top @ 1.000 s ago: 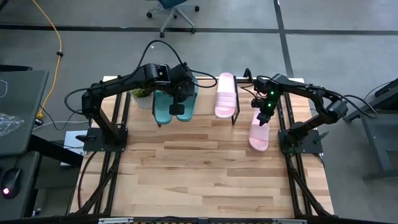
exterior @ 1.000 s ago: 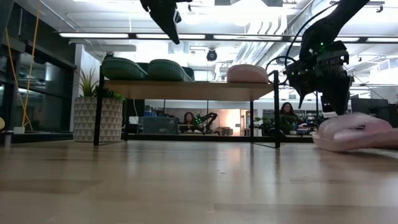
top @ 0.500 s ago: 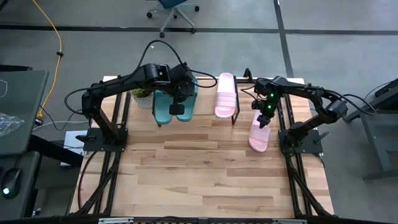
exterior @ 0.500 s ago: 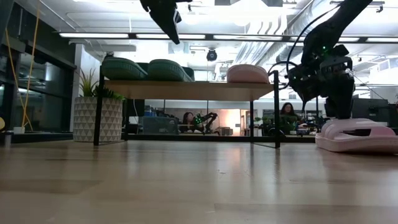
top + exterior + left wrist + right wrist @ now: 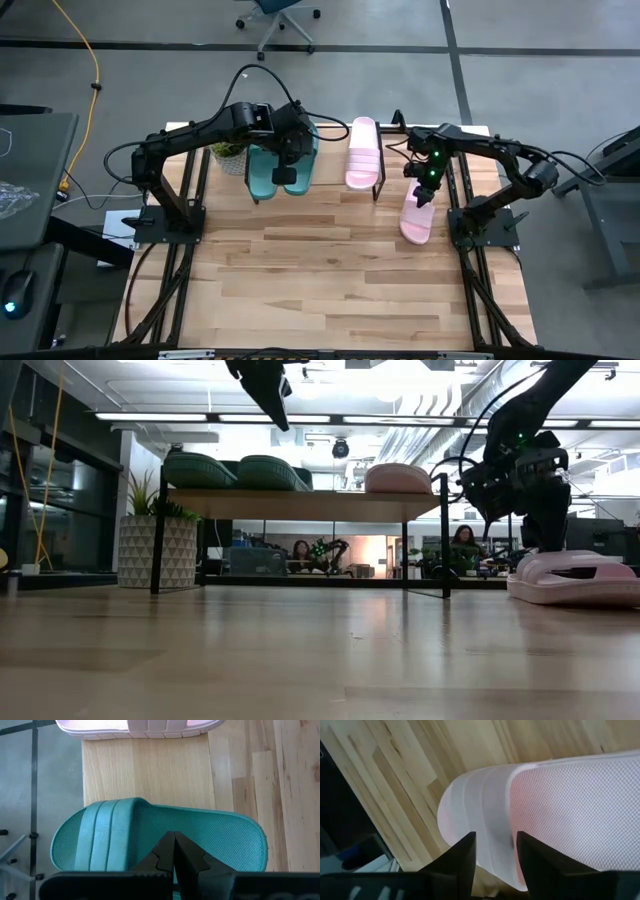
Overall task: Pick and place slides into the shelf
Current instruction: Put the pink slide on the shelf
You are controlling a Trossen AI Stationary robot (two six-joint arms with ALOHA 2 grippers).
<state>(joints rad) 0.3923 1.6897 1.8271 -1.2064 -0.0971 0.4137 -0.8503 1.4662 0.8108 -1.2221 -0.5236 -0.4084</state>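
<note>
The shelf (image 5: pixel 333 165) stands at the table's far edge. Two teal slides (image 5: pixel 262 178) (image 5: pixel 200 470) and one pink slide (image 5: pixel 362 150) lie sole-down on its wood top (image 5: pixel 300 503). A second pink slide (image 5: pixel 415 225) (image 5: pixel 575 575) lies flat on the table, right of the shelf. My right gripper (image 5: pixel 424 195) (image 5: pixel 495 851) is open, pointing down at this slide's strap (image 5: pixel 480 820). My left gripper (image 5: pixel 288 176) (image 5: pixel 174 840) is shut and hangs well above a teal slide (image 5: pixel 150 830), touching nothing. My right gripper comes from above with its open fingers (image 5: pixel 465 855) over the ribbed strap at the pink slide's near end. One finger stands over the strap and the other near the strap's edge by the footbed (image 5: pixel 570 795). I cannot tell whether they touch it.
A potted plant (image 5: pixel 150 545) stands at the shelf's left end. The shelf's black legs (image 5: pixel 443 535) stand just left of the pink slide on the table. Bare wood tabletop (image 5: pixel 320 270) stretches toward the near edge. People sit in the room behind.
The pink slide on the table was tilted a second ago, one end raised under my right gripper. It has come down and lies flat. My right gripper has shifted slightly downward.
</note>
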